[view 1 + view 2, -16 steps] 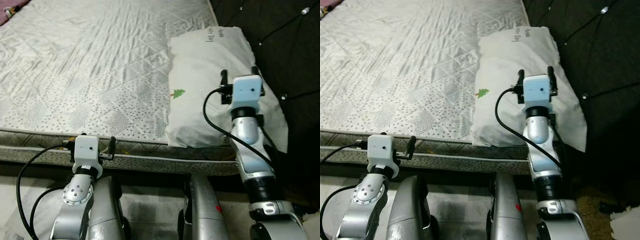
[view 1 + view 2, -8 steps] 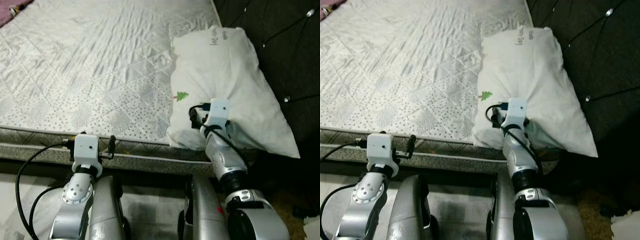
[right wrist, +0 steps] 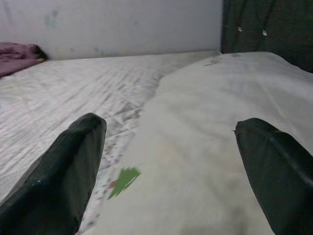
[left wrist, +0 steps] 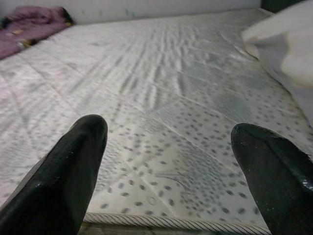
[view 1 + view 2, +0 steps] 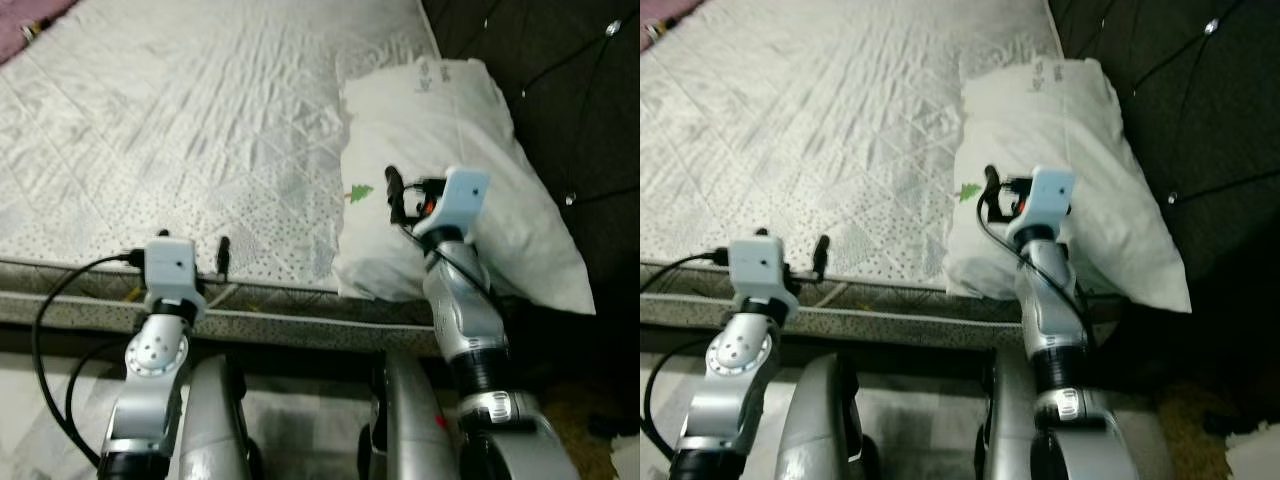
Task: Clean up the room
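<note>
At your far left, a purple blanket (image 4: pixel 34 22) lies bunched at the far edge of the bed (image 5: pixel 200 130). Your left gripper (image 4: pixel 168 181) hovers just over the near edge of the bare quilted mattress, its fingers (image 4: pixel 68 181) spread wide with nothing between them. Further right, the white pillow (image 5: pixel 470 200) lies along the right side of the bed, against the dark tufted headboard (image 5: pixel 560 90), a small green tree print (image 5: pixel 359 192) on its left side. Your right gripper (image 3: pixel 171 171) is poised above that pillow, fingers (image 3: pixel 63 171) apart and gripping nothing.
</note>
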You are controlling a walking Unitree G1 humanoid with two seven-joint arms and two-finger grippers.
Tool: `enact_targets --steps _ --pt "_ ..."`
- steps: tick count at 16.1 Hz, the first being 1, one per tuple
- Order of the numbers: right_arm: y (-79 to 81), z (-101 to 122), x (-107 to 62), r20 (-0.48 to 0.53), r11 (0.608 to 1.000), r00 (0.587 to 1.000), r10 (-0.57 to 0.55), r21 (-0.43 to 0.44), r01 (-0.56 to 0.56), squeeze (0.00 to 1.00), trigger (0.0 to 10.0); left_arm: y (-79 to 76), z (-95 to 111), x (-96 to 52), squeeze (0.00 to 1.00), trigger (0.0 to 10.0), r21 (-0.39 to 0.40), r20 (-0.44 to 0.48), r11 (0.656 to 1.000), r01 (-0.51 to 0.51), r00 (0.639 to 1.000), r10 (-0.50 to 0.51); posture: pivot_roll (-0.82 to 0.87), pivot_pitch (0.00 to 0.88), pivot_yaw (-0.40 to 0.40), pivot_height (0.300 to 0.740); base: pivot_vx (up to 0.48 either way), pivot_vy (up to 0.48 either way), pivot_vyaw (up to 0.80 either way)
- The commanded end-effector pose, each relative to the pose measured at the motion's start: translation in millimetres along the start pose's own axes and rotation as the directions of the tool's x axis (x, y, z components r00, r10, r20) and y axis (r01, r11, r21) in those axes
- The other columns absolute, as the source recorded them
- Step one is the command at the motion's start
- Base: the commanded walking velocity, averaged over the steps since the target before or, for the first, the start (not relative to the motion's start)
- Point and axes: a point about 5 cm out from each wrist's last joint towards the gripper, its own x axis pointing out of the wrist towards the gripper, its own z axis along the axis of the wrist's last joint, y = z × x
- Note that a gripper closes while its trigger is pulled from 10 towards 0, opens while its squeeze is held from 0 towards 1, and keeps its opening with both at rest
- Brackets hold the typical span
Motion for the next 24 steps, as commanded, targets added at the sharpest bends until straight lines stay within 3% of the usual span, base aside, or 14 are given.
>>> enact_targets --steps 1,2,4,9,11,15,19,24 --pt "5.2 -4.4 -6.4 -0.001 0.999 0.999 0.034 -0.026 -0.034 1.00 10.0 3.4 2.3 3.9 0.00 10.0 0.002 0.021 1.000 -0.008 1.000 0.008 0.08 0.000 0.018 0.533 0.000 0.000 0.00" --pt "5.2 -9.2 -9.2 -0.012 0.999 0.999 0.041 -0.030 -0.042 0.00 10.0 1.9 4.5 7.4 0.00 10.0 -0.001 0.035 1.000 -0.002 0.999 0.002 0.07 0.000 0.021 0.533 0.000 0.000 0.00" --pt "1.5 -15.7 -19.5 -0.029 1.000 0.999 -0.015 0.005 0.015 0.00 10.0 -3.1 12.4 17.5 0.00 10.0 -0.027 0.073 1.000 0.006 0.997 -0.004 0.06 0.000 0.028 0.533 0.000 0.000 0.00" --pt "3.4 -11.8 -19.9 -0.010 0.999 0.999 -0.045 0.020 0.045 0.00 10.0 -9.2 15.0 25.9 0.00 10.0 -0.044 0.098 0.999 0.029 0.995 -0.024 0.05 0.000 0.046 0.533 0.000 0.000 -0.34" --pt "1.2 -8.9 -18.6 0.002 0.999 0.999 -0.050 0.016 0.050 0.00 10.0 -9.1 14.0 24.6 0.00 10.0 -0.040 0.100 0.999 0.031 0.995 -0.027 0.05 0.000 0.042 0.533 0.000 0.000 -0.53" --pt "-6.8 -8.1 -12.4 -0.004 0.997 0.997 -0.072 -0.012 0.072 0.00 10.0 -5.5 7.3 17.3 0.00 10.0 -0.023 0.081 1.000 0.022 0.996 -0.020 0.07 0.000 0.028 0.573 0.000 0.000 0.00" --pt "2.6 -16.0 -20.6 -0.027 0.999 1.000 -0.014 -0.034 0.013 0.00 10.0 -11.7 0.2 11.1 0.00 10.0 -0.035 0.060 0.999 0.005 0.998 -0.003 0.07 0.000 0.005 0.578 0.000 0.000 0.00" --pt "-1.9 -14.5 -15.1 -0.027 0.998 0.999 -0.034 -0.048 0.033 0.00 10.0 -13.9 -3.1 8.2 0.00 10.0 -0.020 0.050 0.999 0.035 0.998 -0.034 0.07 0.000 0.001 0.643 0.000 0.000 0.00"
